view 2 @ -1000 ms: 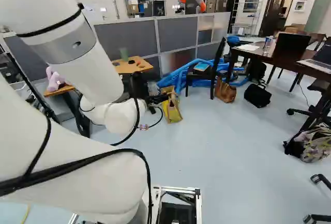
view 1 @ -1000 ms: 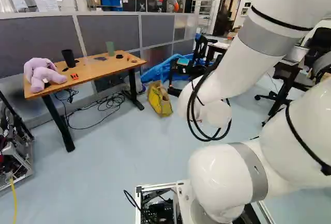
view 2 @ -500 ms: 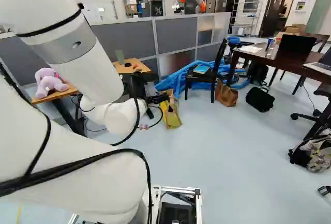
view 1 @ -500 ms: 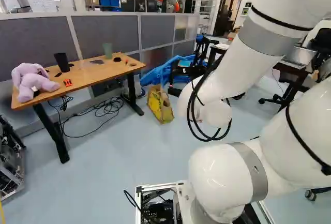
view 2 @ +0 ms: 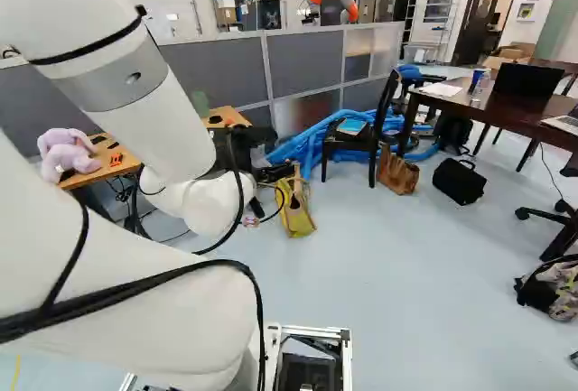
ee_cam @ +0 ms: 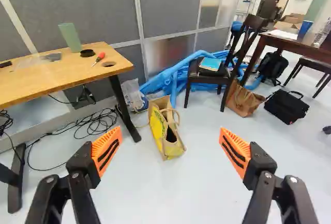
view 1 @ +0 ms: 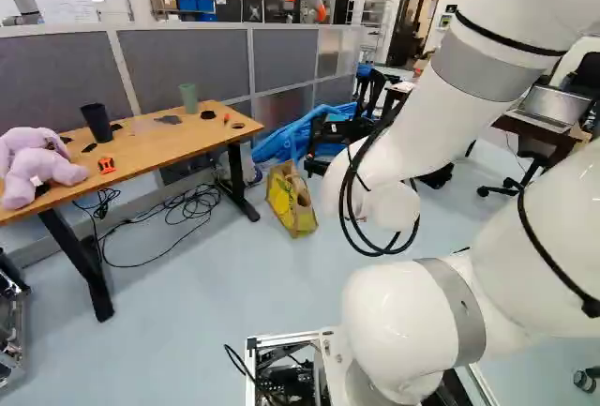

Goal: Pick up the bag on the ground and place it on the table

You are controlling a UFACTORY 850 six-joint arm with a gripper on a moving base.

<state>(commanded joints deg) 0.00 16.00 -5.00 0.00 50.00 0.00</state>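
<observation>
Your fingers point(ee_cam: 236, 153) stand wide apart. Ahead of them, the yellow and tan bag point(ee_cam: 159, 128) sits on the floor point(ee_cam: 191, 193) near the desk point(ee_cam: 41, 83).

Dark chair point(view 2: 348, 144) beside blue tubing point(ee_cam: 168, 79)

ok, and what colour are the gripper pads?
Bright orange with dark slots; the pads show best in the wrist view.

A yellow bag point(view 2: 297, 217) sits on the floor point(view 2: 397, 265) near a chair point(view 2: 347, 144)
</observation>
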